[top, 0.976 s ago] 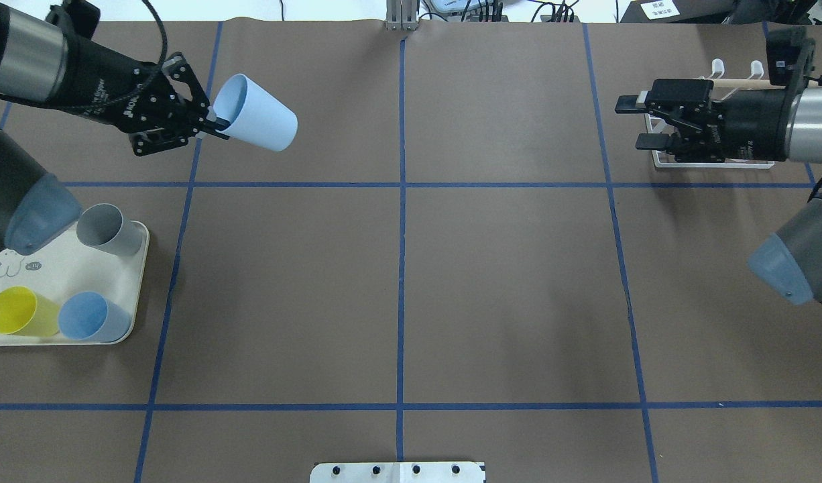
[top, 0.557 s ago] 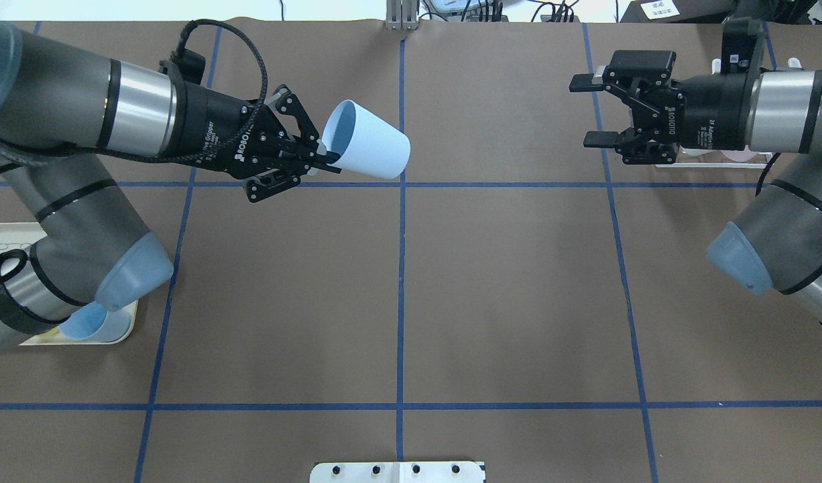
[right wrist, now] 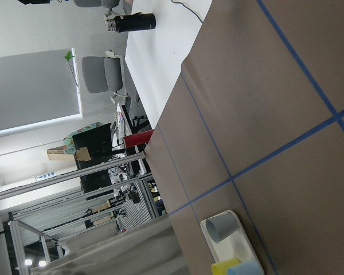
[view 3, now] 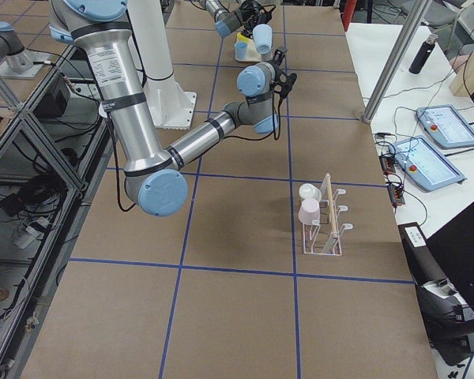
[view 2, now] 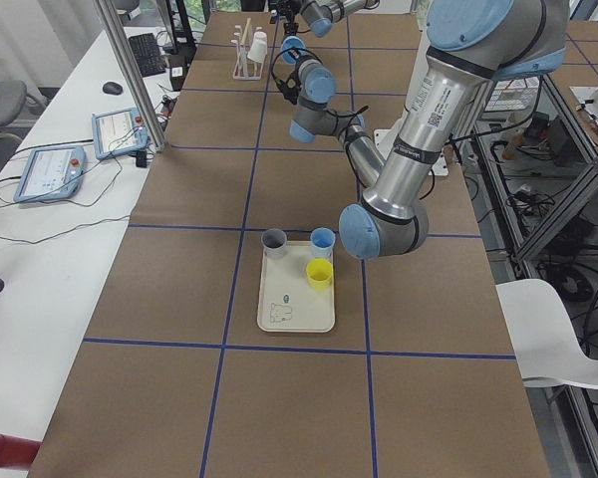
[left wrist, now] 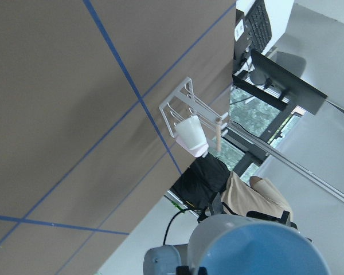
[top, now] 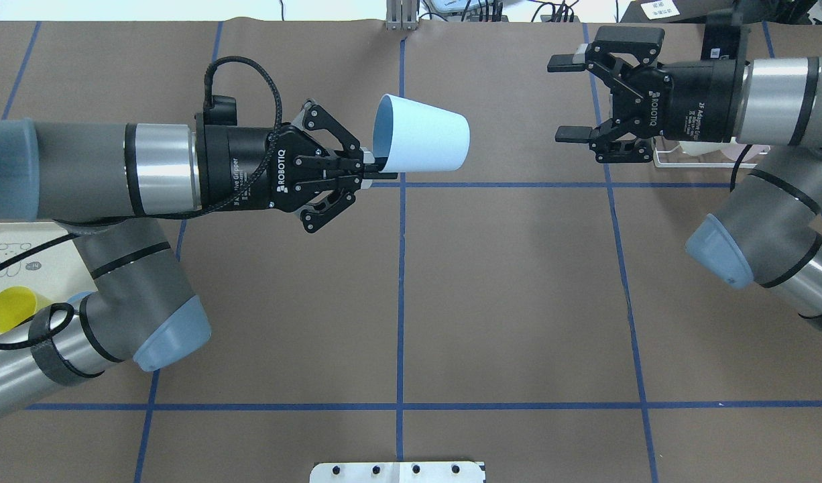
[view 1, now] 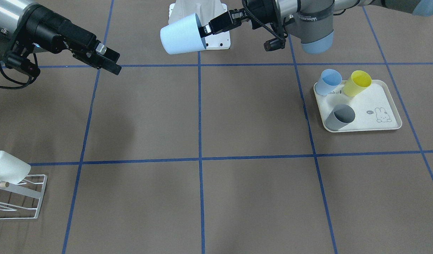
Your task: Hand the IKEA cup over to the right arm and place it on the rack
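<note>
The light-blue IKEA cup [top: 421, 143] hangs on its side above the table's centre line, base pointing toward the right arm. My left gripper [top: 379, 169] is shut on its rim; in the front view the cup [view 1: 182, 34] sticks out from that gripper [view 1: 206, 30]. The cup's blue inside [left wrist: 258, 252] fills the bottom of the left wrist view. My right gripper [top: 566, 99] is open and empty, facing the cup with a gap between them. The white wire rack [view 1: 22, 192] stands at the far right, mostly hidden behind the right wrist in the overhead view.
A pale cup [view 1: 6, 171] hangs on the rack [view 3: 324, 229]. The cream rabbit tray [view 1: 386, 102] on the left side holds a blue cup [view 1: 328, 82], a yellow cup [view 1: 357, 83] and a grey cup [view 1: 340, 117]. Blue tape lines cross the brown table.
My left arm has swung right, carrying the cup from the far left to the centre line. The right gripper has moved up and slightly left, still open.
</note>
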Motion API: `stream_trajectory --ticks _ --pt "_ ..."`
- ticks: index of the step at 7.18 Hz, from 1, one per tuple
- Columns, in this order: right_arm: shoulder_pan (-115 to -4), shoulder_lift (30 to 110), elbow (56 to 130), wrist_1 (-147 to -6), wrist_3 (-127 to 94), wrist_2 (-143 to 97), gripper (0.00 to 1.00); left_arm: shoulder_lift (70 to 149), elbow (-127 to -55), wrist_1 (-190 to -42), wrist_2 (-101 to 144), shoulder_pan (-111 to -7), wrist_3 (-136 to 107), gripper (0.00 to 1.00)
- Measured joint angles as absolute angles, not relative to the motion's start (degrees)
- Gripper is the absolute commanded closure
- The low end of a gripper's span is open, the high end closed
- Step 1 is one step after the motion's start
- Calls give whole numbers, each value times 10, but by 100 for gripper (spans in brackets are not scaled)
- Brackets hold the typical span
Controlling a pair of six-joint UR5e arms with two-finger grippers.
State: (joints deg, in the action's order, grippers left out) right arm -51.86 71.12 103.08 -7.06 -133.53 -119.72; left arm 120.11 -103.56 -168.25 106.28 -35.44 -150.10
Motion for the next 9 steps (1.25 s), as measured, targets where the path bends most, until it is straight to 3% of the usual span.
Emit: stream_trajectory --ticks 4,9 --pt "-466 707 1028 45 -1376 -1135 0 1201 -1036 -1720 1026 -342 -1541 100" --pt "-433 691 1032 61 -1378 -1104 0 1209 -1035 -1727 1007 -331 -1571 100"
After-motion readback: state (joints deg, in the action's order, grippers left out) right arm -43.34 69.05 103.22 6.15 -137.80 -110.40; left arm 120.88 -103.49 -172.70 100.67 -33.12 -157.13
